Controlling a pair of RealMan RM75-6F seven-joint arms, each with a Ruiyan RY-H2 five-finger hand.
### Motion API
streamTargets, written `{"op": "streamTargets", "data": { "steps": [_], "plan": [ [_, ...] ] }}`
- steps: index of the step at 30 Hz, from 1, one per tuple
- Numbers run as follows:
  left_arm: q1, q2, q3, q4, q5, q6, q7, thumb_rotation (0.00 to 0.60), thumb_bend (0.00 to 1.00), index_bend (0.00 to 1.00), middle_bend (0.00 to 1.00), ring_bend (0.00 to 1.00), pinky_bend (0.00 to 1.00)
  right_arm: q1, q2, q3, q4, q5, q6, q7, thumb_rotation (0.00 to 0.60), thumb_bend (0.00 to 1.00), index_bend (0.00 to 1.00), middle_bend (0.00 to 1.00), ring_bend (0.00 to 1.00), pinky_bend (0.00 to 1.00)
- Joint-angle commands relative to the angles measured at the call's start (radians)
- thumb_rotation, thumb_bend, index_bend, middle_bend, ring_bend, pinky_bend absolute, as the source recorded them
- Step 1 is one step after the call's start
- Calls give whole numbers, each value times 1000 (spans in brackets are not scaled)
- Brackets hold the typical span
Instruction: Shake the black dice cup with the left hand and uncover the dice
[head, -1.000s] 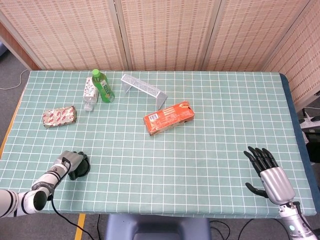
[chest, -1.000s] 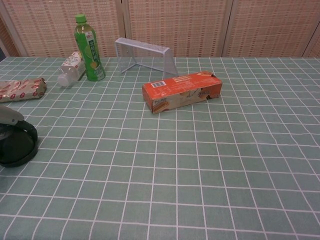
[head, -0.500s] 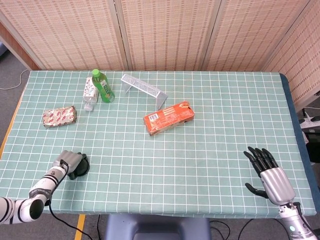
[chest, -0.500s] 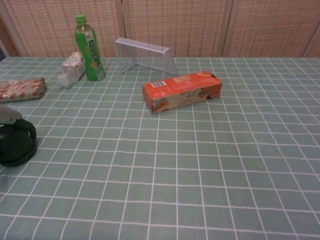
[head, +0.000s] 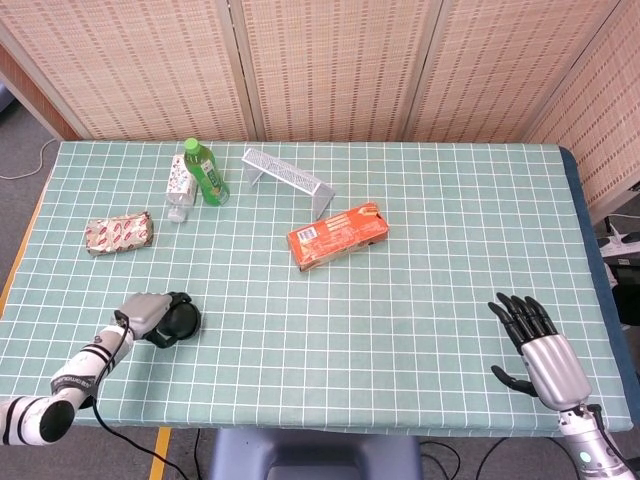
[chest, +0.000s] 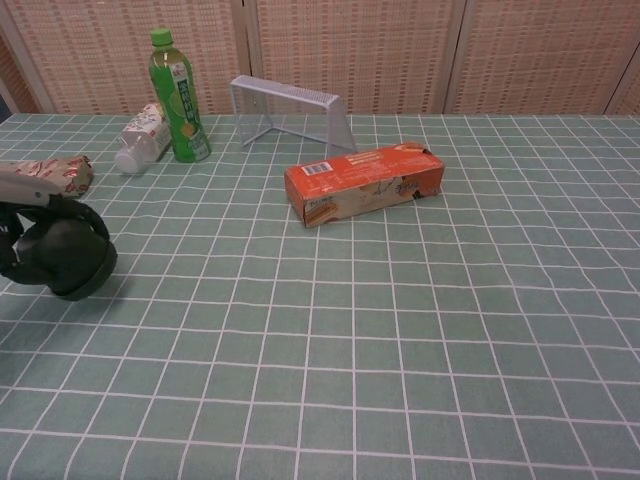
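Your left hand (head: 148, 310) has lifted the black cup (head: 178, 321) off the table, fingers wrapped around it, near the table's left edge. You're shaking now; lifting it off the dice comes next. Your right hand (head: 540, 355) rests spread.

Left hand (head: 148, 310): light grey shell on the back, black fingers. Left forearm white with black ring bands at the segments; thin black cable trails from the wrist. Right hand (head: 535, 352): silver metallic back plate, glossy black fingers and thumb. Right wrist silver-grey, ribbed, with a small bluish dot.
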Motion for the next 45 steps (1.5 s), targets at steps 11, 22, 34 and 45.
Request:
{"op": "streamTargets", "data": {
  "steps": [11,22,34,45],
  "plan": [
    [283,-36,-344,186,536,42,-1070,600,394,582,613,569,716,3,-6,1,2,8,-12,-11,600,123,0,0,0,0],
    [234,-19,-262,275,676,-45,-844,600,396,585,623,578,728,0,-2,-4,0,-2,-7,-11,600,124,0,0,0,0],
    [110,-40,-172,208,224,-103,54,600,395,602,641,613,773,0,7,-2,1,-2,-1,4,600,123,0,0,0,0],
    [-115,-100,38,2,-424,303,798,600,400,586,623,608,757,2,8,-4,-1,-2,-8,4,600,123,0,0,0,0]
  ]
}}
